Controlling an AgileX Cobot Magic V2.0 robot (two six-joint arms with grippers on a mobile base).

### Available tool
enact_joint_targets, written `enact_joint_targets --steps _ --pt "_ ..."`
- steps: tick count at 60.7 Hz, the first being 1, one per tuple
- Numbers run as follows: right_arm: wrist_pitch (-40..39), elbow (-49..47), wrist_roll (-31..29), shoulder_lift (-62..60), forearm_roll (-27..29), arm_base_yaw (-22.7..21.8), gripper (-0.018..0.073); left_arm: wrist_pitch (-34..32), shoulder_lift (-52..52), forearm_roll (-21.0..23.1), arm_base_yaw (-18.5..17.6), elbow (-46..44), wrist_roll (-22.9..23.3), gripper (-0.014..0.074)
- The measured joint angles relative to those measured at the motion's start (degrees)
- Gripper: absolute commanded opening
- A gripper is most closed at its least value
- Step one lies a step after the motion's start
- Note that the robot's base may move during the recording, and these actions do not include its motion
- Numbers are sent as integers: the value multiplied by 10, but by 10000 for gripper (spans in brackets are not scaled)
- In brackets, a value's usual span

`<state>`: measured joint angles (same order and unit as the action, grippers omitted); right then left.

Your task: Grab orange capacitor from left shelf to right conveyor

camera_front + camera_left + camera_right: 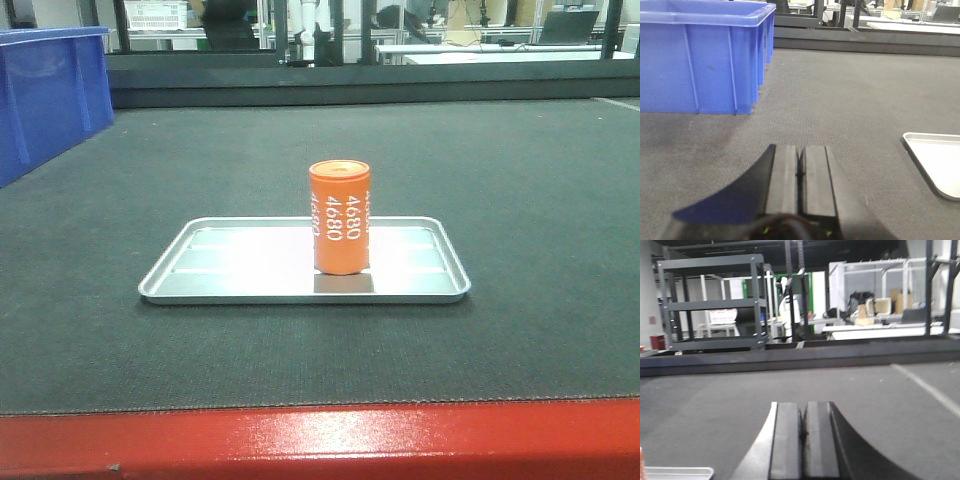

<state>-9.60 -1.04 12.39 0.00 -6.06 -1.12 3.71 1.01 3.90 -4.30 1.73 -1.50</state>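
Orange capacitor (340,217) standing upright in silver tray (200,282) lying on right conveyor (520,200) (dark textured matting, red edge); blue bin (45,95) sitting far-left. Left gripper (800,172) and right gripper (802,437) both clenched, gripping nothing.

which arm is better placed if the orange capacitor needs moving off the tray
Marginally right: its shut pincer has the orange capacitor at its frame's bottom-left; the left pincer, also shut, sees only the tray.
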Motion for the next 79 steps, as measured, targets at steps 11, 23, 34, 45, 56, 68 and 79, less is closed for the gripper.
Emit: enact_joint_targets --steps 11,23,34,45,56,68,79 --pt "26 3 -76 -6 49 0 50 0 0 0 0 0 0 -125" --pt "30 26 -82 -6 53 0 50 0 0 0 0 0 0 -125" --pt "27 28 -83 -6 53 0 50 0 0 0 0 0 0 -125" --pt "26 29 -83 -6 53 0 50 0 0 0 0 0 0 -125" --pt "25 29 -83 -7 53 0 50 0 0 0 0 0 0 -125" --pt "21 29 -83 -7 53 0 49 0 0 0 0 0 0 -125" --pt "21 29 -83 -7 53 0 49 0 0 0 0 0 0 -125"
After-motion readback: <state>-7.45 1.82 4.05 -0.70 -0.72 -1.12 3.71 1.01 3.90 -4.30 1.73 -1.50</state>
